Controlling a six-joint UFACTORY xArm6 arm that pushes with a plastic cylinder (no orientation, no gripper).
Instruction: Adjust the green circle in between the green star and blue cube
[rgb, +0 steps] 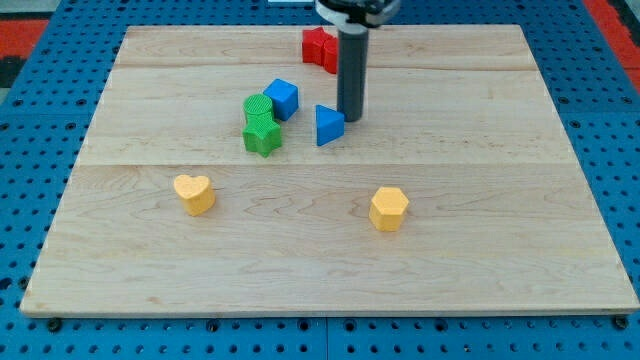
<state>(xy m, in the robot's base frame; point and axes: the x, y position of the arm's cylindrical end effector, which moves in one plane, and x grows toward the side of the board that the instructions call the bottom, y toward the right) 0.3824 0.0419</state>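
The green circle (258, 107) sits above the centre of the wooden board, touching the green star (263, 137) just below it and the blue cube (283, 98) at its upper right. My tip (350, 118) is down on the board to the right of this cluster, just right of a blue triangle (328, 125). The tip stands well apart from the green circle.
Red blocks (320, 47) lie near the view's top, partly behind the rod. A yellow heart (193, 193) lies lower left and a yellow hexagon (389, 208) lower right. The board (500, 250) is edged by a blue pegboard.
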